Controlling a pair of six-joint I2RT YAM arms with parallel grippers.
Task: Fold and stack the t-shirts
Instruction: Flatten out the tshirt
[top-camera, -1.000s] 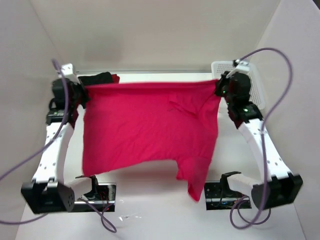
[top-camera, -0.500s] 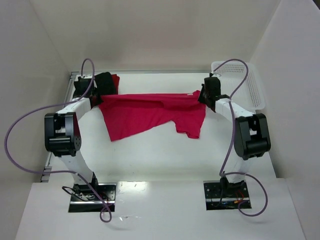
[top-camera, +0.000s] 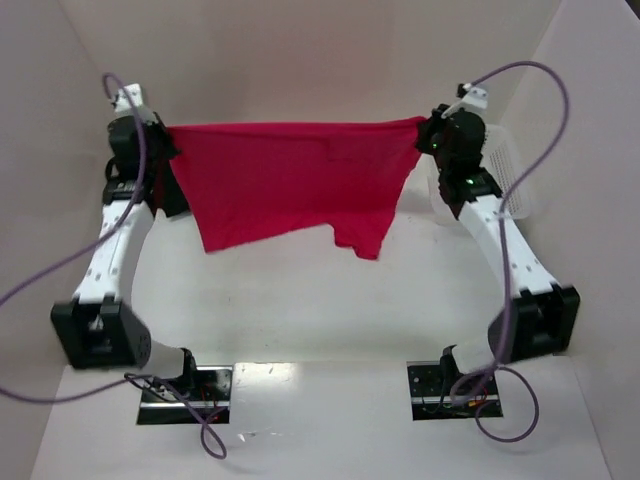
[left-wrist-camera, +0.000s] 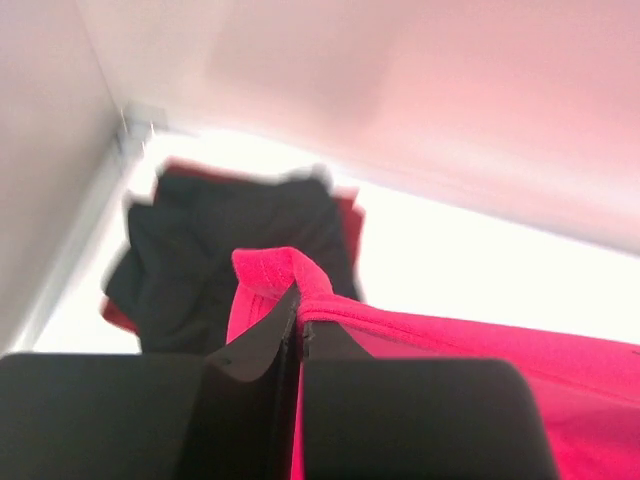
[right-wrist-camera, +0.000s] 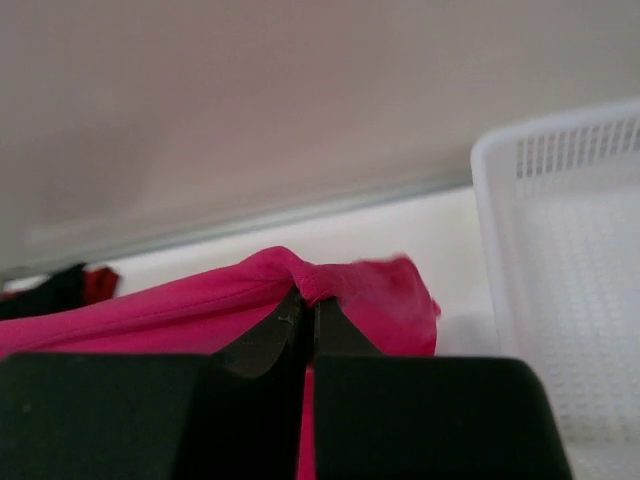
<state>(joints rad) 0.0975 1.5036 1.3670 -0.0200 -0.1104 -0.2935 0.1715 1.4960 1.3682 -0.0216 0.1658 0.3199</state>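
Crimson-pink t-shirt (top-camera: 290, 185) higher now, lengthwise left-to-right

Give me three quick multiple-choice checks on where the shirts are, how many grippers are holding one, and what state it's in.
1. Where does the black t-shirt lie?
A near edge, centre
B far-left corner, on the darker red t-shirt
C far-right corner

2. How many grippers clamp the crimson-pink t-shirt?
A none
B one
C two

3. What state is the crimson-pink t-shirt in?
A folded into a rectangle
B spread in the air
C bunched in a heap

Answers:
1 B: the left wrist view shows it on red cloth by the corner.
2 C: the left gripper and right gripper are each shut on its edge.
3 B: the top view shows it hanging stretched between the arms.
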